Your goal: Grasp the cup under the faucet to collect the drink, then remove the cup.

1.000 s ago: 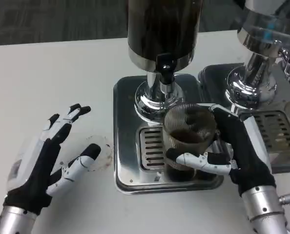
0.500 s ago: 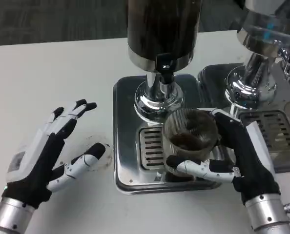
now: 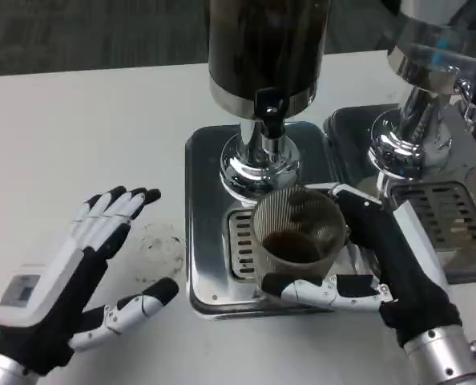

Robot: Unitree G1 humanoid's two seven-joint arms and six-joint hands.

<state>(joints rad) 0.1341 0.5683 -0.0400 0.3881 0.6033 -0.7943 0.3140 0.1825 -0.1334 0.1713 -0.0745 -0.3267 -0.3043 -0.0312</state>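
Observation:
A clear ribbed cup (image 3: 296,233) with dark drink in its bottom stands over the drip grate (image 3: 242,241) of the metal tray (image 3: 202,160), just below and in front of the black faucet (image 3: 269,108) of the dark drink dispenser (image 3: 266,48). My right hand (image 3: 382,269) grips the cup, thumb across its front and fingers behind its right side. My left hand (image 3: 70,277) is held open above the white table to the left of the tray, fingers spread, holding nothing.
A second dispenser (image 3: 430,72) with its own tray and grate (image 3: 454,212) stands at the right, close to my right forearm. A faint stain (image 3: 159,241) marks the table between my left hand and the tray.
The cup has shifted left and slightly toward me together with my right hand. My left hand has turned flatter and moved toward the near edge of the table.

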